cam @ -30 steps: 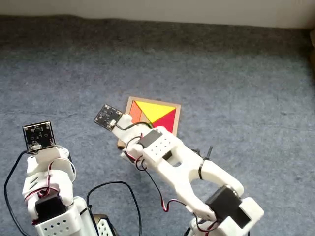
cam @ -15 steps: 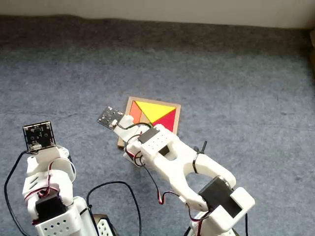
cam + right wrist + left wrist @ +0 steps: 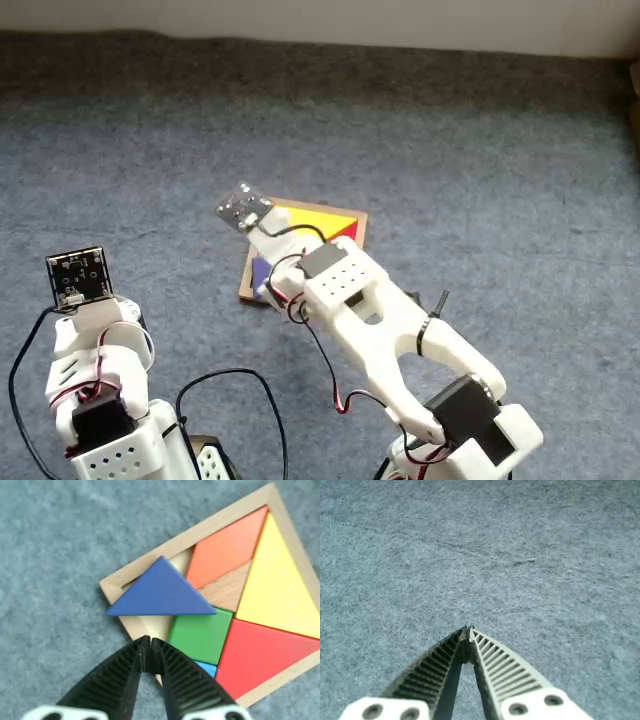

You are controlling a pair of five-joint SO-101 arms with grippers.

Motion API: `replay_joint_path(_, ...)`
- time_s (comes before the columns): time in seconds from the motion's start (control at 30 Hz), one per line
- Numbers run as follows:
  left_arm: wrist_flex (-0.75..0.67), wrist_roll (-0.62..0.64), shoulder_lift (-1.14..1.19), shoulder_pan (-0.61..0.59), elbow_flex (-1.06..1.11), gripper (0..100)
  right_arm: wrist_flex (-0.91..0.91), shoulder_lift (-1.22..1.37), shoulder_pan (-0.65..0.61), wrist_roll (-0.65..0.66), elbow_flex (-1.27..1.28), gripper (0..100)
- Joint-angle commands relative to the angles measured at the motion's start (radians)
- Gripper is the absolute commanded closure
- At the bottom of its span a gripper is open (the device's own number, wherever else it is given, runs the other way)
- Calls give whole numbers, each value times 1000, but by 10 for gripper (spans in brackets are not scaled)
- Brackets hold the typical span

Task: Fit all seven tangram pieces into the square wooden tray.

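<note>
At the lower left of the high view the left arm (image 3: 95,360) stands well apart from the square wooden tray (image 3: 244,284), its jaws pressed together over the fuzzy grey worktop (image 3: 480,540). The right arm (image 3: 380,320) is nearer. Just above its closed jaws in the right wrist view lies the flat, smooth blue triangle (image 3: 160,590), its long edge crosswise to the tips and one sharp corner overhanging the pale rim, so it looks unseated.
</note>
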Motion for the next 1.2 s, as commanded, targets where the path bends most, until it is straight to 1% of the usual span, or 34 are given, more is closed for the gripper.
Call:
replay_joint_path(0.0, -21, -9, -39, -7, -4, 969, -82, -56, 47, -72, -22, 986)
replay_joint_path(0.1, -21, -9, -39, -7, -4, 969, -131, -58, 38, -157, -5, 986)
replay_joint_path(0.23, -21, -9, -39, -7, -4, 969, -183, -58, 18, -310, -2, 986)
replay_joint_path(0.3, -21, -9, -39, -7, -4, 969, -213, -56, 4, -354, 1, 986)
replay_joint_path(0.37, -21, -9, -39, -7, -4, 969, -242, -56, -18, -361, 25, 986)
replay_joint_path(0.57, -21, -9, -39, -7, -4, 969, -444, -56, -97, -361, 165, 986)
replay_joint_path(0.67, -21, -9, -39, -7, -4, 969, -504, -56, -114, -361, 200, 985)
replay_joint_path(0.87, -21, -9, -39, -7, -2, 969, -509, -51, -116, -364, 211, 985)
replay_joint_path(1.1, -21, -9, -39, -7, -2, 969, -504, 82, -130, -362, 202, 985)
replay_joint_path(1.17, -21, -9, -39, -7, -2, 969, -463, 84, -124, -362, 202, 985)
